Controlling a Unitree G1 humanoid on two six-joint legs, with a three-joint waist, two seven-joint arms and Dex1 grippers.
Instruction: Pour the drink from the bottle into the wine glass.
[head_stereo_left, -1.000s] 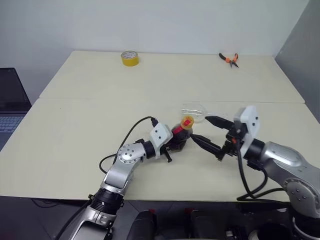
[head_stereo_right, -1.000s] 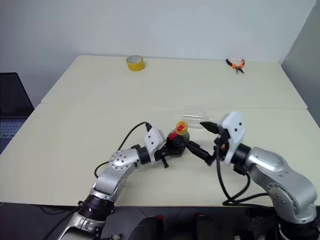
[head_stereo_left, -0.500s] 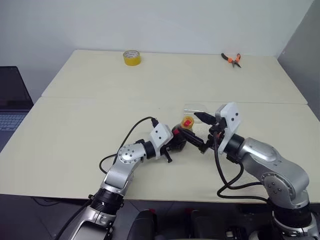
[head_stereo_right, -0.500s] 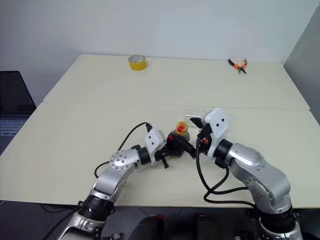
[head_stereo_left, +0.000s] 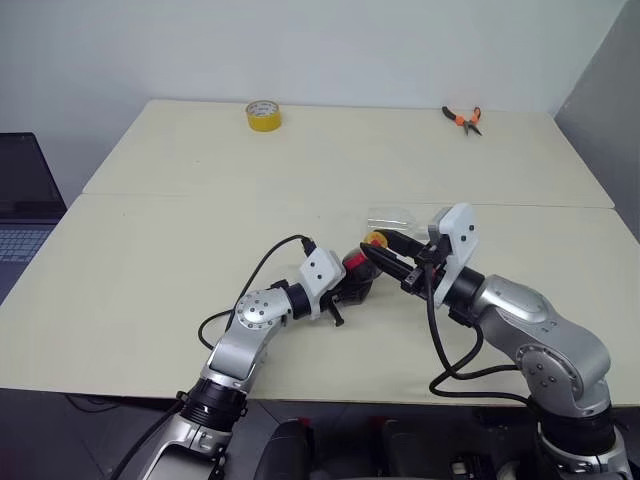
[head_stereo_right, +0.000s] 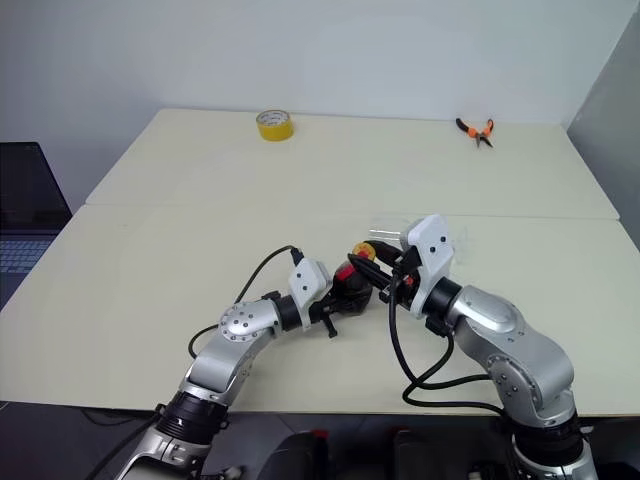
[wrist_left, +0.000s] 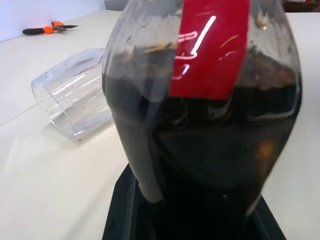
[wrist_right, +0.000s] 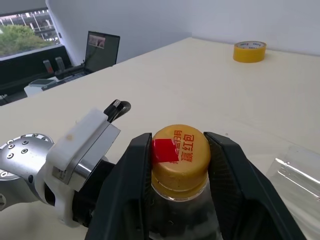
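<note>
Left claw (head_stereo_left: 345, 290) hides bottle (wrist_left: 200, 100) base; glass (wrist_left: 75, 102) cut off.

Pale table (head_stereo_left: 150, 250) — yellow tape roll (head_stereo_left: 260, 115), orange-handled pliers (head_stereo_left: 461, 118), clear wine glass (head_stereo_left: 390, 219) lying sideways, bottle (head_stereo_left: 358, 277)

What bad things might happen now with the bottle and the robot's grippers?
The right gripper pinches the yellow cap; it may slip while twisting.
The left gripper holds the bottle; twisting might tip it and spill the drink.
The glass lies close beside the bottle; an arm might knock it.
</note>
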